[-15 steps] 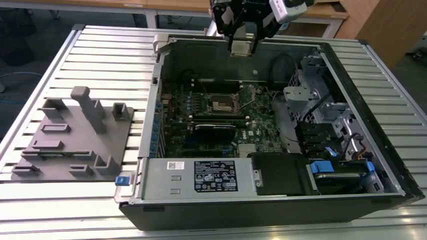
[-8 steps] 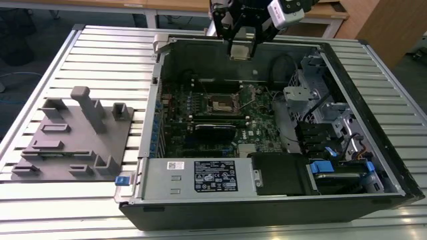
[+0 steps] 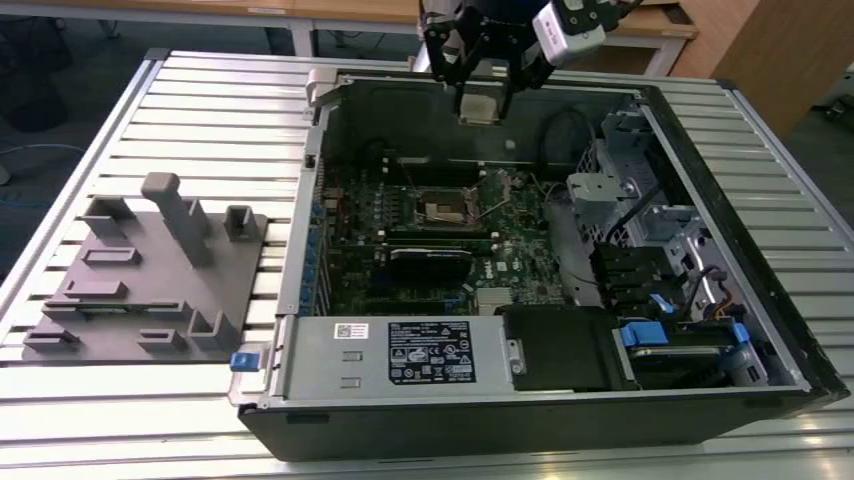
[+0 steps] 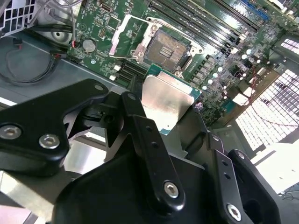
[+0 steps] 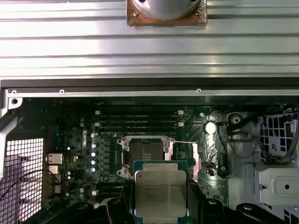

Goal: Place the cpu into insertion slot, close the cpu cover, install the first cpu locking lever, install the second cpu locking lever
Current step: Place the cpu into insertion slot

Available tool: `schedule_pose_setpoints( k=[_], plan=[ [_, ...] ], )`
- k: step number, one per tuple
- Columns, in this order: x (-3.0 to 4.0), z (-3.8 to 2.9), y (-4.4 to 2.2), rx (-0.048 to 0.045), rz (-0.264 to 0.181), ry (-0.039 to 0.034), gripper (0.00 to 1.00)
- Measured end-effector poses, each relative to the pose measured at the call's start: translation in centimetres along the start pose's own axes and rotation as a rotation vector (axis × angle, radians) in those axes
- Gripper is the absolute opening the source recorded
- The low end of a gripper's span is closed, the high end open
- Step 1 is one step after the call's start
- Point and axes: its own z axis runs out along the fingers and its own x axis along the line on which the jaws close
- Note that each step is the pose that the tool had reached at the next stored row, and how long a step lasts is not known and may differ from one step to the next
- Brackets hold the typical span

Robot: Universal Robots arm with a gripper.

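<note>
Cpu (image 3: pixel 481 106) clamped by 2 opposite edges between the fingers of the gripper (image 3: pixel 483 98), which are closed on it and not on its broad faces, likely so the contact side stays untouched and the chip can go down flat. Held roughly level, pale metal face (image 5: pixel 160 193) toward the first wrist camera, green border showing around it. High above the insertion slot (image 3: pixel 447 208) and roughly over it, in front of the far wall of the open computer case (image 3: pixel 334 300) in the exterior view, but not yet lined up exactly. Slot bare, dark centre exposed in both wrist views (image 4: pixel 166 49), nothing seated in it. Cpu cover (image 4: pixel 122 29) apparently swung back beside the slot, leaving the opening free; hard to tell its exact angle. Long black memory slots (image 5: pixel 138 119) just beyond the insertion slot in the first wrist view, clear of any drop path. White-labelled power supply box (image 3: pixel 394 352) on the near side of the slot in the exterior view, grey fixture block (image 3: pixel 147 280) well apart from the slot, outside the case. Judged from this: chip in transit, all 4 steps undone.
</note>
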Motion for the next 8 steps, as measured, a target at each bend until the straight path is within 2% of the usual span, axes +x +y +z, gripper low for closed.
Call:
schedule_pose_setpoints(
  k=[8],
  plan=[
    [0.31,0.58,-0.06,0.0000,0.000,-0.0009,0.54]
  ],
)
